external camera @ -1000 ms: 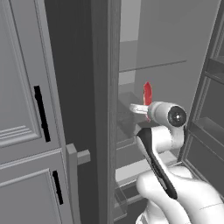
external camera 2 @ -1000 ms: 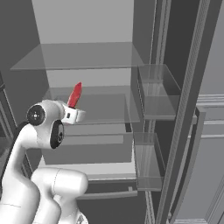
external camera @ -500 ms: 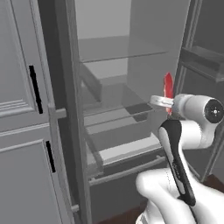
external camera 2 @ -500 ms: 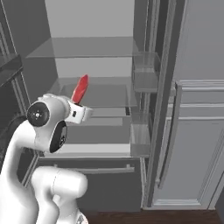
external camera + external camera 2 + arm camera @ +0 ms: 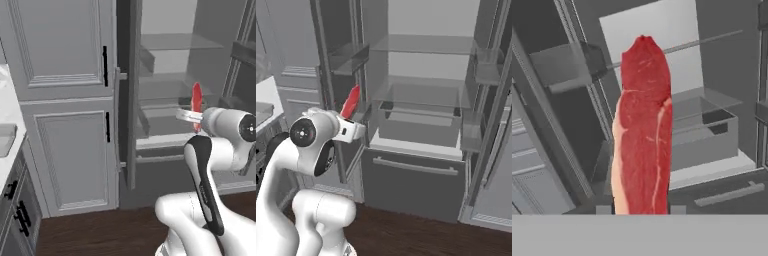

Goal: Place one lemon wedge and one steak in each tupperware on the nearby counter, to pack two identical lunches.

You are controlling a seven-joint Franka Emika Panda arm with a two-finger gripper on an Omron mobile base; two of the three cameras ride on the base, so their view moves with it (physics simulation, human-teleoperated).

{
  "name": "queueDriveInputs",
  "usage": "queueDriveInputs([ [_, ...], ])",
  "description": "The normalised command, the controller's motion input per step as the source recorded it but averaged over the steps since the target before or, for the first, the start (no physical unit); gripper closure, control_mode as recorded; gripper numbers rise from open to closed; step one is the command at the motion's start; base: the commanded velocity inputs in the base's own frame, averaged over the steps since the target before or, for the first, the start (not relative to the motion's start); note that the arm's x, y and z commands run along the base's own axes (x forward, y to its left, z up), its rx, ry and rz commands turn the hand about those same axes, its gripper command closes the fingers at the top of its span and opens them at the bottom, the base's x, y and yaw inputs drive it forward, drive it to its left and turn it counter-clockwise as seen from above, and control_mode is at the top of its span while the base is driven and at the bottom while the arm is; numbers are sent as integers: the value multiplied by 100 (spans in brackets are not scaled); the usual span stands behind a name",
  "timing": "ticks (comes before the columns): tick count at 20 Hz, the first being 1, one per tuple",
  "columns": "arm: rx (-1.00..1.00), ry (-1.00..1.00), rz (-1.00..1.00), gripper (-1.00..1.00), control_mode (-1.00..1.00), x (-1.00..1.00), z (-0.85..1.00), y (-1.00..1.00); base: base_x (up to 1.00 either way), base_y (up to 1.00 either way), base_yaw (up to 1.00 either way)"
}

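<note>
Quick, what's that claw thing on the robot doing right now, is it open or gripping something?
Gripper: shut on the steak, holding the red slab on edge in front of the open fridge.

Red steak (image 5: 643, 130) marbled with pale streaks and cream fat edge, grey fridge (image 5: 421, 100), white counter (image 5: 6, 107)

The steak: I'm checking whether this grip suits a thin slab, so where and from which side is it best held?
As it is now: the gripper is shut on the steak at its lower end, the fingers pressing its two narrow side edges. The slab is thin and long and stands upright above the hand, so pinching across its width near one end likely holds it steadily.
</note>
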Motion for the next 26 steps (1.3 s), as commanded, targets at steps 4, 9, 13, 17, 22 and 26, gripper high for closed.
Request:
queueDriveInputs([
  [4, 0, 0, 0, 100, 100, 0, 0, 0, -86, 94, 53],
  [9, 0, 0, 0, 100, 100, 0, 0, 0, 15, 98, 31],
  [13, 0, 0, 0, 100, 100, 0, 0, 0, 100, 39, 2],
  [17, 0, 0, 0, 100, 100, 0, 0, 0, 100, 0, 0],
  [22, 0, 0, 0, 100, 100, 0, 0, 0, 100, 8, 0],
  [26, 0, 0, 0, 100, 100, 0, 0, 0, 100, 70, 7],
])
